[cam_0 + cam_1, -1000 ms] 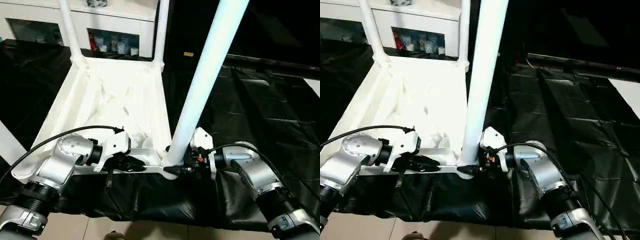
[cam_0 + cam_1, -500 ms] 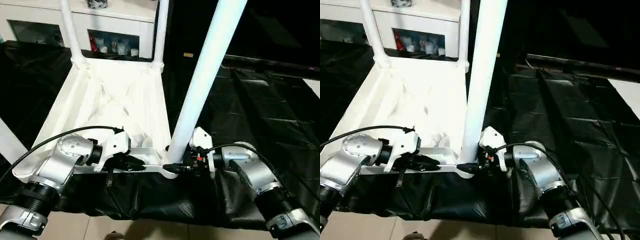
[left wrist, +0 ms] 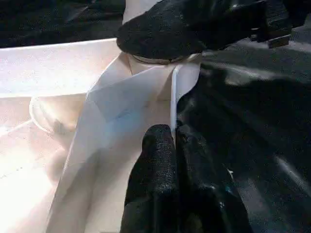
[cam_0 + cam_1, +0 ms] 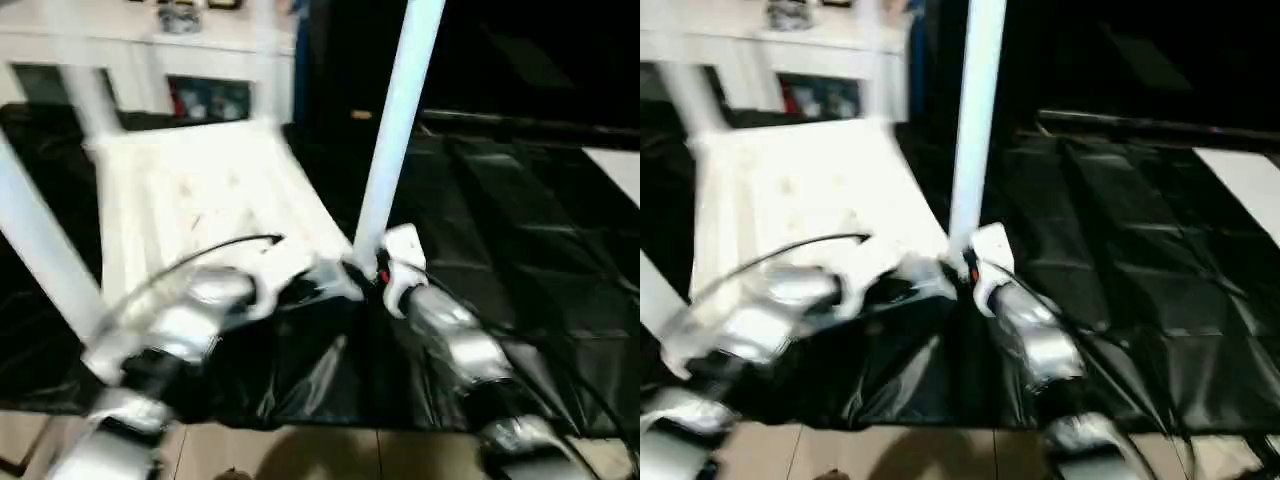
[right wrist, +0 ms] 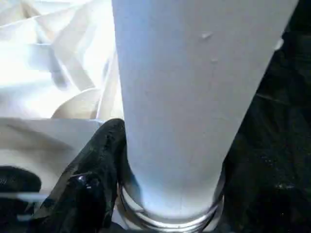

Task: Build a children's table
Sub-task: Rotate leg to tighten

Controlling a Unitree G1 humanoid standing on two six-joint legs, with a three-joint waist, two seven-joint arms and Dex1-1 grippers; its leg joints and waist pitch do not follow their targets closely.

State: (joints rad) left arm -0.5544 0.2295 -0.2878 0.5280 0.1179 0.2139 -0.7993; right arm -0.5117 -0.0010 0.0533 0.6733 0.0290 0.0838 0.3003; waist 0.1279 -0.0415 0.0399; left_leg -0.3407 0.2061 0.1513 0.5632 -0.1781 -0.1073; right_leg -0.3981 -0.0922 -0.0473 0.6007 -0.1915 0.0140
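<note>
The children's table lies upside down, its white ribbed top [image 4: 200,190] on the black drape. One white leg [image 4: 395,130] rises from the near right corner socket [image 5: 170,218]. My right gripper [image 4: 370,272] is shut around this leg's base, one black finger [image 5: 97,179] pressed against it. My left gripper [image 3: 174,145] is shut on the thin rim of the top [image 3: 141,97], just beside that socket. Another leg [image 4: 40,240] stands at the near left corner. Two more rise at the far corners, blurred.
The black-draped work surface [image 4: 520,220] spreads to the right of the table. A white cabinet [image 4: 200,60] with shelves stands behind. Pale floor [image 4: 300,450] shows below the drape's near edge.
The head views have swung and blurred, so the camera has moved. The held leg looks more upright than before. Both grippers keep their holds at the near right corner.
</note>
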